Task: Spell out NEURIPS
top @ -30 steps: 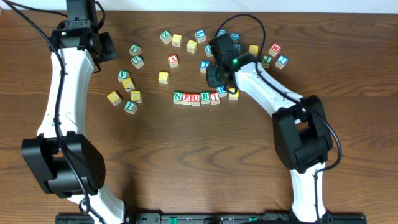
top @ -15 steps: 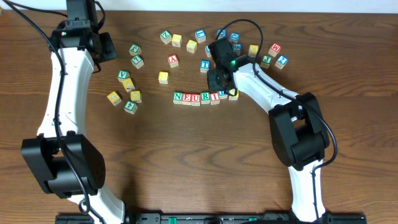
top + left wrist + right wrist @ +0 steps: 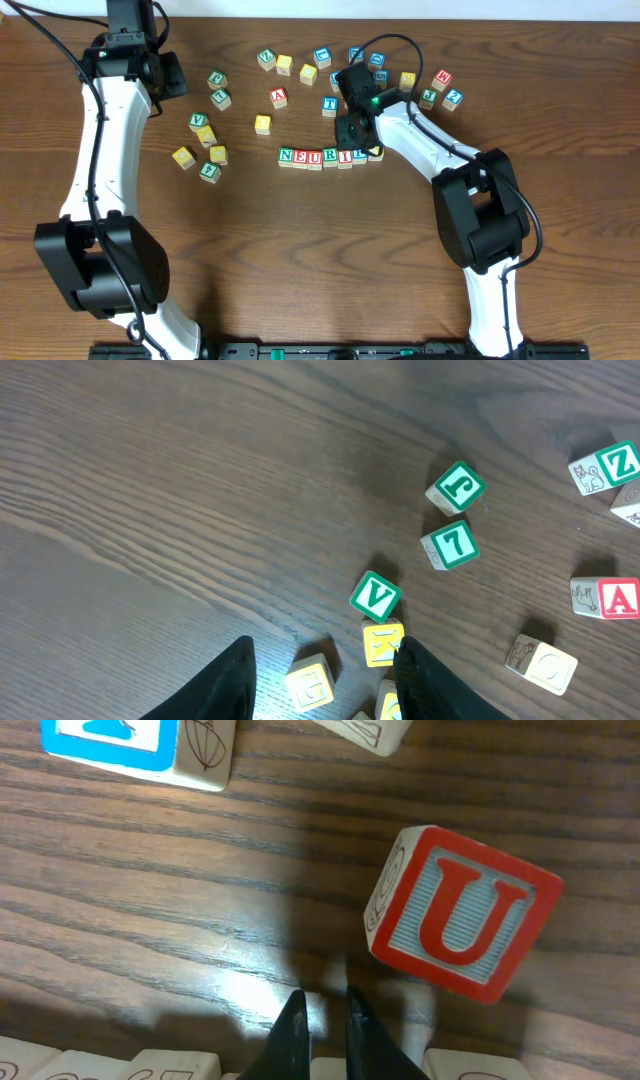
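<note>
The row of cubes reads green N [image 3: 287, 155], red E [image 3: 301, 157], red U [image 3: 315, 158], green R [image 3: 330, 157] and red I [image 3: 345, 157]. A blue cube [image 3: 359, 155] sits at its right end, then a yellow cube [image 3: 375, 152]. My right gripper [image 3: 350, 140] hovers just behind the row's right end. In the right wrist view its fingers [image 3: 298, 1020] stand almost together and hold nothing. Another red U cube [image 3: 460, 915] lies tilted just beyond them. My left gripper [image 3: 320, 660] is open above bare table, far from the row.
Loose cubes lie scattered behind the row: a red A [image 3: 279, 97], a blue T [image 3: 329, 104], a yellow one [image 3: 262, 124]. A cluster of green and yellow cubes [image 3: 205, 135] sits at the left. A blue-faced cube [image 3: 140, 745] lies beyond the right gripper.
The blue cube has slid forward into line at the row's right end. The right gripper shifted a little toward the row and its fingers drew closer together. The left arm has not moved.
</note>
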Robot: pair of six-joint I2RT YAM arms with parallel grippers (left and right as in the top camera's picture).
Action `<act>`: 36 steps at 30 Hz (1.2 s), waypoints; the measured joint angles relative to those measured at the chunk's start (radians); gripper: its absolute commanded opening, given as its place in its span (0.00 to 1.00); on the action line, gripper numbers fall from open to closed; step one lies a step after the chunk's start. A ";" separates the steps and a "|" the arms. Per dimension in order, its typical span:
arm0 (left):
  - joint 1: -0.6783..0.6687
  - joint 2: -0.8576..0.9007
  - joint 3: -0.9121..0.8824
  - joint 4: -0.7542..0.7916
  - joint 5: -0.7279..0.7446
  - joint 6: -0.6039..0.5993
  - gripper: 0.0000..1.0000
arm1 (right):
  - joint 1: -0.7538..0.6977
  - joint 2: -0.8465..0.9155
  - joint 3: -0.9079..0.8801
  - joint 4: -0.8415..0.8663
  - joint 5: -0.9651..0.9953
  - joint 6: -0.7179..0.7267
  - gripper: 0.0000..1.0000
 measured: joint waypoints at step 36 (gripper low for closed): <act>0.000 0.000 0.000 0.000 0.000 0.000 0.44 | -0.072 0.001 0.113 -0.141 0.026 0.035 0.01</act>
